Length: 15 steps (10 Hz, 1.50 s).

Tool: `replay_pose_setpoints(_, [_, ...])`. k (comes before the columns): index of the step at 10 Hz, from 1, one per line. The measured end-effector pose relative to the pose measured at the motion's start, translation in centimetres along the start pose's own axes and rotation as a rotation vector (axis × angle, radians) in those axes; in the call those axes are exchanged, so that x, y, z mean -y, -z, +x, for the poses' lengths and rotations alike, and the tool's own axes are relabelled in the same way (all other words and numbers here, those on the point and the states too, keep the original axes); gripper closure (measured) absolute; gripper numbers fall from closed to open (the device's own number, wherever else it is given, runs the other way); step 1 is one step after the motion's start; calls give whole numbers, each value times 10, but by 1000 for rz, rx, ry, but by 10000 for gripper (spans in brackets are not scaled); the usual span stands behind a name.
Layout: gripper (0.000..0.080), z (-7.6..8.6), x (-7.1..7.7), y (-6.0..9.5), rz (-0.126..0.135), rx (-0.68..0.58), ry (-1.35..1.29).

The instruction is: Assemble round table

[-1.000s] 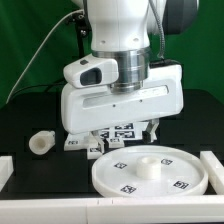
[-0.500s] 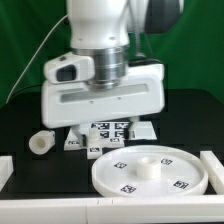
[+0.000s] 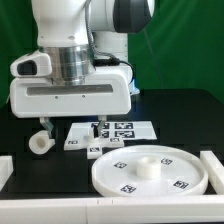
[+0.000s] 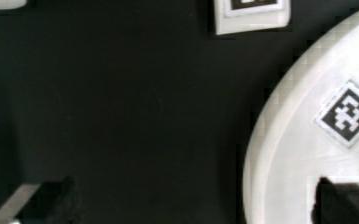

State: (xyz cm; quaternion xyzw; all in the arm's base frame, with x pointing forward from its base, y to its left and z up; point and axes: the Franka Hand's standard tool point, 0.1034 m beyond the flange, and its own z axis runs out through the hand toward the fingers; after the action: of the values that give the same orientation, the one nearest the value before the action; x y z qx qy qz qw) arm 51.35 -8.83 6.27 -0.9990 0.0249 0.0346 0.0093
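Disc [image 3: 150, 172] lies flat, ready for the leg [image 3: 40, 143]; the hand [image 4: 197, 200], spread and empty, hangs near that leg, probably to grasp it.

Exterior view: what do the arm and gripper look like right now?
The arm is glossy white with a dark joint cap and a grey metal wrist ring. The gripper has a wide white boxy body, dark fingers, and a black cable behind.
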Motion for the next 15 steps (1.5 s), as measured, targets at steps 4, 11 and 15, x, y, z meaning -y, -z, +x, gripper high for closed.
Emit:
replay_pose_setpoints(4, [151,-23,-50,-3,25,225,47])
replay_pose_setpoints(11, [151,-41,-73,-15,74,647,50])
replay_pose_setpoints(15, [151,-40,-86,-17,31,674,26])
